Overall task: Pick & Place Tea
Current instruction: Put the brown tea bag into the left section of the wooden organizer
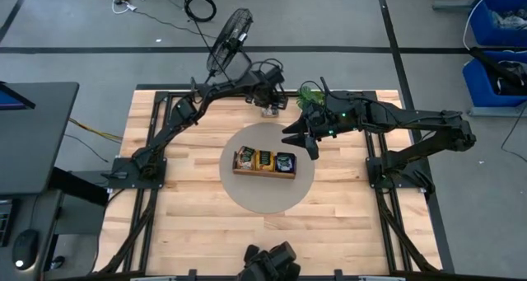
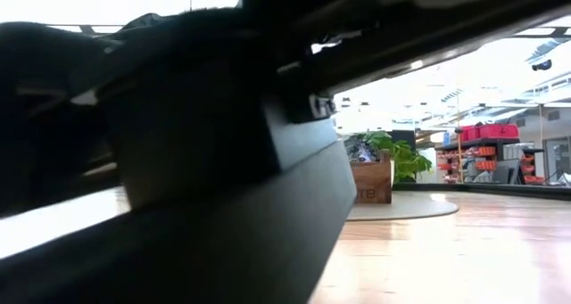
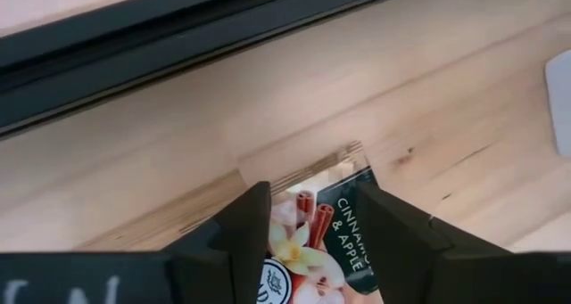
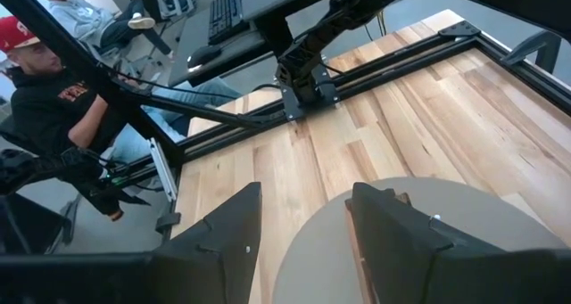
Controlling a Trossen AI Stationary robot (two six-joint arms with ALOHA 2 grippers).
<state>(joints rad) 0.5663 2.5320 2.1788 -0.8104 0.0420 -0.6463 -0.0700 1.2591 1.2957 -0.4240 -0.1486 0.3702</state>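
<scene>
A tea packet (image 3: 323,222), printed with cinnamon sticks and a white flower, lies on the wood near the table's far edge. My left gripper (image 3: 308,193) comes down on it there (image 1: 270,108), with a finger on each side. The brown wooden tray (image 1: 263,162) sits on a round grey mat (image 1: 265,197) at mid-table, with tea packets (image 1: 265,159) in its three compartments. My right gripper (image 1: 310,142) hovers open above the tray's right end, and nothing is between its fingers (image 4: 234,224). My left gripper has the tea packet between its two fingers (image 3: 245,228), which cover its two side edges (image 3: 350,217). The fingers slant steeply down from above. The packet's crimped far end (image 3: 303,166) rests on the table. Whether one packet or more is caught, I cannot tell.
A dark frame rail (image 3: 178,45) runs along the far edge just beyond the packet. Something green (image 1: 311,92) sits at the far edge right of it. A dark arm (image 2: 178,161) fills most of the low view. A seated person (image 4: 53,90) is beyond the table.
</scene>
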